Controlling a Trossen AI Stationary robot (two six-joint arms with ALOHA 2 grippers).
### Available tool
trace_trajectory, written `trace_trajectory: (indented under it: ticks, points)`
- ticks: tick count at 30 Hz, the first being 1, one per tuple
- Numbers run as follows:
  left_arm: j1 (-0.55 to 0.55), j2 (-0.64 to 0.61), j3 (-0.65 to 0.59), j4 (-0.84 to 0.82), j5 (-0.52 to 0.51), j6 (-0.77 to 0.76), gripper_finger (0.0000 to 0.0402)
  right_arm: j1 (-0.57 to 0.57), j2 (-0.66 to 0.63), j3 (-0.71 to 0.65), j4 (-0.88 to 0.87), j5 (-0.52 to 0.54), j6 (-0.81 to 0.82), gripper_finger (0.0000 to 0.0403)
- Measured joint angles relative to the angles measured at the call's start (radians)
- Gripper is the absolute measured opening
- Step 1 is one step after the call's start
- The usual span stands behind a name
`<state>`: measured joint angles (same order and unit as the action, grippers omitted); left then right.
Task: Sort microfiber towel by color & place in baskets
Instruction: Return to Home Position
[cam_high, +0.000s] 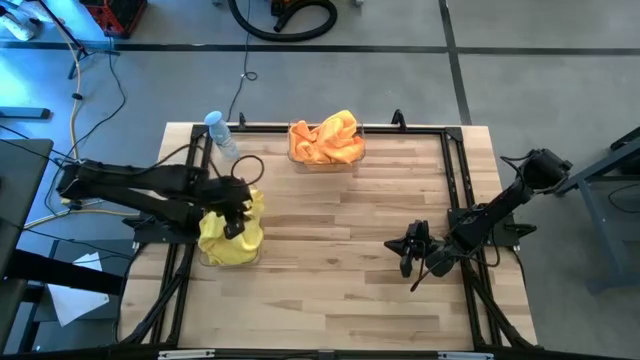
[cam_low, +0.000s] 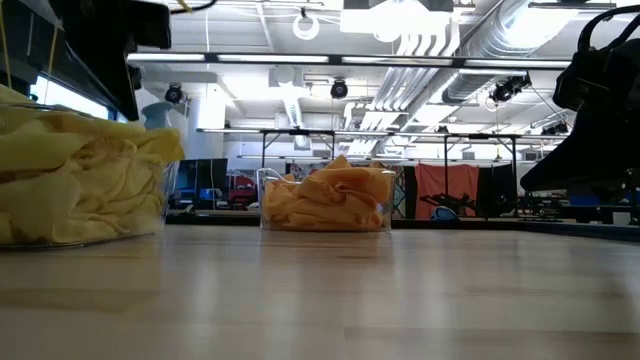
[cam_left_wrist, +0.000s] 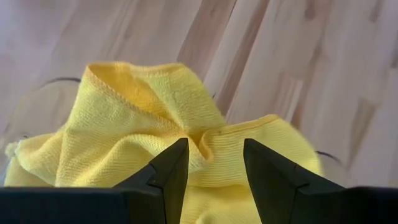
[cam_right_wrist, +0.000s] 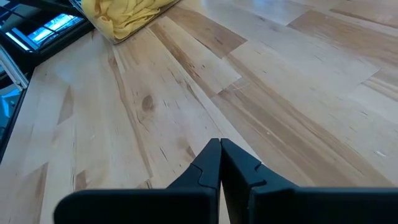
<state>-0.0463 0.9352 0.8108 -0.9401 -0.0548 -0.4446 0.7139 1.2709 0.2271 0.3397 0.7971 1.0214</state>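
Observation:
Yellow towels (cam_high: 232, 238) are heaped in a clear basket (cam_high: 205, 258) at the table's left side; the low view shows that pile (cam_low: 80, 185) above the tub wall. My left gripper (cam_left_wrist: 214, 155) hovers open just over the yellow heap (cam_left_wrist: 143, 118), one finger on either side of a fold. Orange towels (cam_high: 325, 142) fill the second clear basket (cam_high: 322, 165) at the far edge, also in the low view (cam_low: 328, 198). My right gripper (cam_right_wrist: 219, 148) is shut over bare wood near the table's right side (cam_high: 410, 256).
A clear water bottle (cam_high: 222, 133) stands at the far-left corner by the black frame rails (cam_high: 452, 160). Bare wood (cam_high: 340, 260) spreads between the baskets and the right arm. The yellow basket shows far off in the right wrist view (cam_right_wrist: 124, 15).

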Motion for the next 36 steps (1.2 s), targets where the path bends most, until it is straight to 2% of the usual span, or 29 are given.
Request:
trace_trajectory:
  ticks: [6, 9, 15, 19, 22, 27, 30, 36]
  points:
    - [0.0, -0.087, 0.004, 0.004, 0.003, -0.048, 0.0143, 0.0, 0.0, 0.0, 0.0, 0.0, 0.0, 0.0002]
    - [-0.009, -0.115, 0.004, 0.004, -0.001, -0.052, 0.0125, 0.0, 0.0, 0.0, 0.0, 0.0, 0.0, 0.0002]
    - [-0.103, -0.161, 0.004, 0.052, -0.135, 0.03, 0.0017, 0.0, 0.0, 0.0, 0.0, 0.0, 0.0, 0.0002]
    - [-0.174, -0.197, 0.002, 0.108, -0.235, 0.07, 0.0011, 0.0, 0.0, 0.0, 0.0, 0.0, 0.0, 0.0002]
    - [-0.222, -0.241, -0.066, 0.244, -0.276, 0.139, 0.0002, 0.0, 0.0, 0.0, 0.0, 0.0, -0.005, 0.0002]
    - [-0.238, -0.347, -0.281, 0.606, -0.253, 0.293, 0.0001, 0.0, 0.0, 0.0, -0.002, 0.0, -0.006, 0.0002]
    - [-0.199, -0.412, -0.388, 0.781, -0.176, 0.359, 0.0, 0.0, 0.0, 0.0, -0.003, 0.0, -0.007, 0.0002]
    - [-0.088, -0.558, -0.482, 0.835, -0.055, 0.381, 0.0, 0.0, 0.0, 0.0, -0.001, 0.0, -0.006, 0.0002]
